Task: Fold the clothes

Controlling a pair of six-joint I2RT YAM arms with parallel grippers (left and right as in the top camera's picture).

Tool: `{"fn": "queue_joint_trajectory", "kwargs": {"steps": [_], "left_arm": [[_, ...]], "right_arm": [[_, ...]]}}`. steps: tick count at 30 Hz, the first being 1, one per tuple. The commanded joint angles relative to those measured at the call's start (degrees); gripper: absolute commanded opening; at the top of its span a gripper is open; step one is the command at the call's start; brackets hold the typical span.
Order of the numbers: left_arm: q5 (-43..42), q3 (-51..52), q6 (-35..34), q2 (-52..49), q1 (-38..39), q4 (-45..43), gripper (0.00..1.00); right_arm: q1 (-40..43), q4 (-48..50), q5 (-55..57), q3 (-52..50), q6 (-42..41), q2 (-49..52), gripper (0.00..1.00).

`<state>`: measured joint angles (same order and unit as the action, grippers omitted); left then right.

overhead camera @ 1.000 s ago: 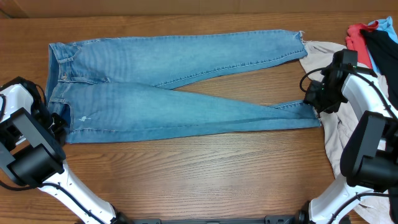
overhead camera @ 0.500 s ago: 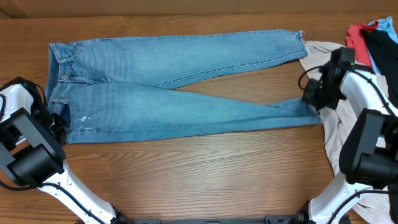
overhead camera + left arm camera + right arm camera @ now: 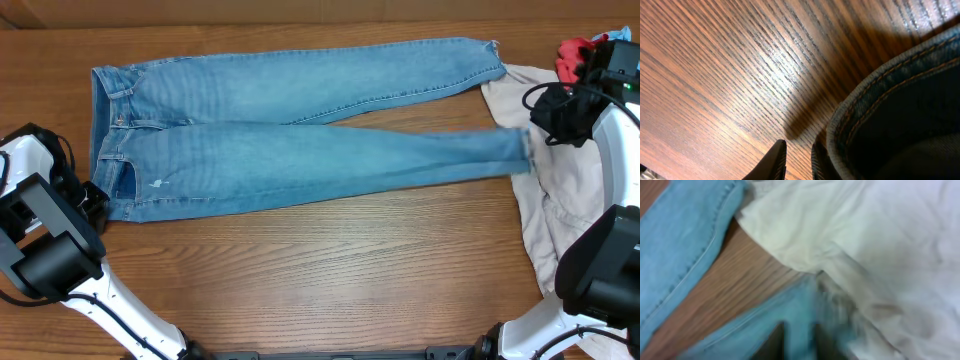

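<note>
Jeans (image 3: 300,150) flat across worktop (image 3: 320,270), long axis left-right: waistband (image 3: 880,100) at left, hems at right. Left pincer (image 3: 797,160) narrow, bare wood in gap, waistband edge just beside one finger. Right pincer (image 3: 799,342) nearer hems; near-leg hem (image 3: 515,150) at its fingers, blurred, cannot tell if clamped. Hem touches beige garment (image 3: 560,190). No containers in view

wide bare table (image 3: 320,275) lay open in front of the jeans (image 3: 300,160); the beige garment (image 3: 565,200) crowded the right, against the hems.
</note>
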<state>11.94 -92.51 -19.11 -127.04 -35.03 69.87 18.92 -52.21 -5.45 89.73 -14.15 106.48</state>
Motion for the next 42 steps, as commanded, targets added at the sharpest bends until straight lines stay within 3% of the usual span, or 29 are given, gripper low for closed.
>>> {"fn": "queue_joint_trajectory", "kwargs": {"steps": [1,9,21,30,34,38,42], "left_arm": [[-4.5,0.5,0.9,-0.7,0.2,-1.3,0.22],[-4.5,0.5,0.9,-0.7,0.2,-1.3,0.22],[-4.5,0.5,0.9,-0.7,0.2,-1.3,0.22],[-4.5,0.5,0.9,-0.7,0.2,-1.3,0.22],[-4.5,0.5,0.9,-0.7,0.2,-1.3,0.22],[-4.6,0.5,0.9,-0.7,0.2,-1.4,0.22],[-4.8,0.5,0.9,-0.7,0.2,-1.4,0.22]], "right_arm": [[-0.2,-0.6,0.9,-0.1,0.7,0.3,0.49],[-0.2,-6.2,0.3,-1.8,2.2,0.3,0.49],[-3.3,8.8,-1.1,-19.6,-6.8,0.3,0.52],[-6.6,14.9,-1.1,-22.6,-7.4,0.3,0.52],[-7.0,13.4,-0.9,-22.6,-7.3,0.3,0.38],[-7.0,9.9,0.4,-22.7,-7.1,0.3,0.04],[-6.8,2.6,1.5,-22.7,-7.1,0.3,0.04]]}}
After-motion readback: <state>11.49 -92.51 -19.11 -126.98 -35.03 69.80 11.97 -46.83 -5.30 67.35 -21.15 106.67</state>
